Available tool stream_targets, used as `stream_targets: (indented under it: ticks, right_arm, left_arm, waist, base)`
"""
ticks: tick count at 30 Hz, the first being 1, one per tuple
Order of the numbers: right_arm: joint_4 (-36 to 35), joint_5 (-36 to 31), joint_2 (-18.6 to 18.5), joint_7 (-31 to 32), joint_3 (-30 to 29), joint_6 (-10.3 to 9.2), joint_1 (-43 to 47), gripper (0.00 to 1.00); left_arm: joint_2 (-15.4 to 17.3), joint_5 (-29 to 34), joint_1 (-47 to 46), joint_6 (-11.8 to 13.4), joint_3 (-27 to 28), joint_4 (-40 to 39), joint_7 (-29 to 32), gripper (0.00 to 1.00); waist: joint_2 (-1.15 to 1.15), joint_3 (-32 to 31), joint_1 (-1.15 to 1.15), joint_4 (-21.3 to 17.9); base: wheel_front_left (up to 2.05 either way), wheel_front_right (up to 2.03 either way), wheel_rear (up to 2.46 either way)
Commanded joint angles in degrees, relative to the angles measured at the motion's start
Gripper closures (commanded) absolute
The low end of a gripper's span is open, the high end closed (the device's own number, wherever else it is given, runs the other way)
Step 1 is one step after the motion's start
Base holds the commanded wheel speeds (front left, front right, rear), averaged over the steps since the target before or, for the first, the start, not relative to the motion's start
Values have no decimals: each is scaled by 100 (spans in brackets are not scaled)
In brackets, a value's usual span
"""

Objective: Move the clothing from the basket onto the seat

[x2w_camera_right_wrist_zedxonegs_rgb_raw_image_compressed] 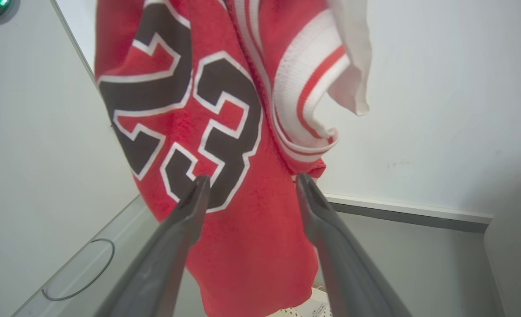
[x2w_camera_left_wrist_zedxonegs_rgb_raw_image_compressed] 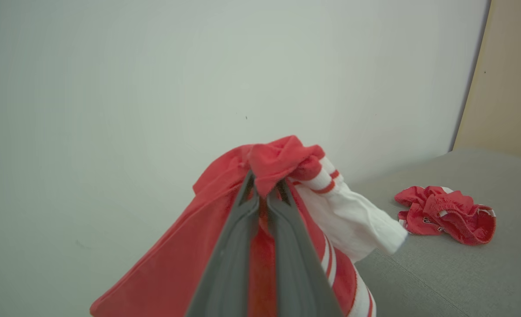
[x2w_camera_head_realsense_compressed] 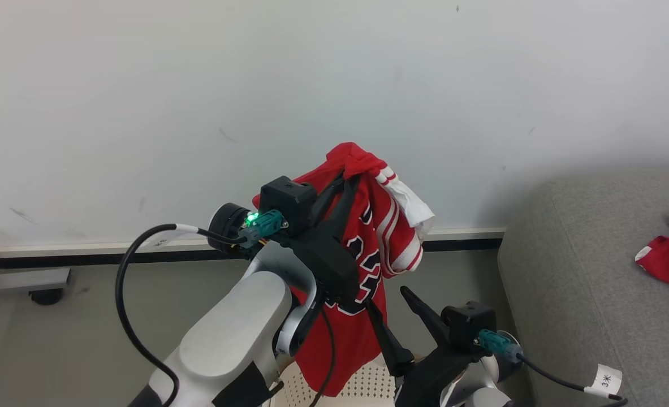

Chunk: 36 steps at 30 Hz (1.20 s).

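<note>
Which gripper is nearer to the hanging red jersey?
Left. The left gripper is shut on the jersey at its top; the right gripper is open by its lower part.

1. The left arm is raised: the pale left forearm [x2w_camera_head_realsense_compressed: 229, 339] climbs from the bottom edge of the head view and bends at the left wrist [x2w_camera_head_realsense_compressed: 289, 203], where a green light [x2w_camera_head_realsense_compressed: 250, 217] glows
2. The left gripper [x2w_camera_head_realsense_compressed: 350, 174] points up and away, its two dark fingers [x2w_camera_left_wrist_zedxonegs_rgb_raw_image_compressed: 229, 255] pressed almost together and pinching a bunched fold of the clothing [x2w_camera_head_realsense_compressed: 354, 339] at their tips
3. The right gripper [x2w_camera_head_realsense_compressed: 386, 296] sits lower and to the right, its fingers spread apart around nothing; whether its tips touch the cloth cannot be told
4. The right wrist [x2w_camera_head_realsense_compressed: 467, 319] lies low, a black cable [x2w_camera_head_realsense_compressed: 555, 381] trailing from it
</note>
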Motion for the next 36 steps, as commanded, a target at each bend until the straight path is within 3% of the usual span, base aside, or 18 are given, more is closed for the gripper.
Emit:
stream_targets:
  ticks: [1,15,30,31,32,36]
  right_arm:
    - [59,79,-6,14,55,-2,-79,0]
    - [669,505,-6,109,212,-2,-657,0]
    - [892,483,-6,-141,205,-2,-937,0]
    - [897,489,-6,-156,210,-2,-946,64]
    - [899,495,-6,-164,213,-2,-955,100]
    - [916,493,-6,-147,269,-2,-958,100]
  left_arm:
    - [-4,-36,-47,19,-52,-92,40,100]
    - [-5,-523,65,93,-661,-1026,499,100]
    - [-4,-1122,297,290,-1092,-1660,841,100]
    - [5,-1107,300,310,-1081,-1628,824,100]
    - [18,-1096,305,333,-1060,-1592,798,100]
    - [75,-1061,323,370,-981,-1469,678,100]
  waist:
    - [0,-16,0,25]
    - [0,5,0,219]
    - [0,40,0,207]
    - [0,42,0,202]
    - [0,46,0,196]
    - [0,57,0,180]
  base:
    - [0,0,0]
    - [0,0,0]
    - [0,0,0]
    - [0,0,0]
    - [0,0,0]
    - [0,0,0]
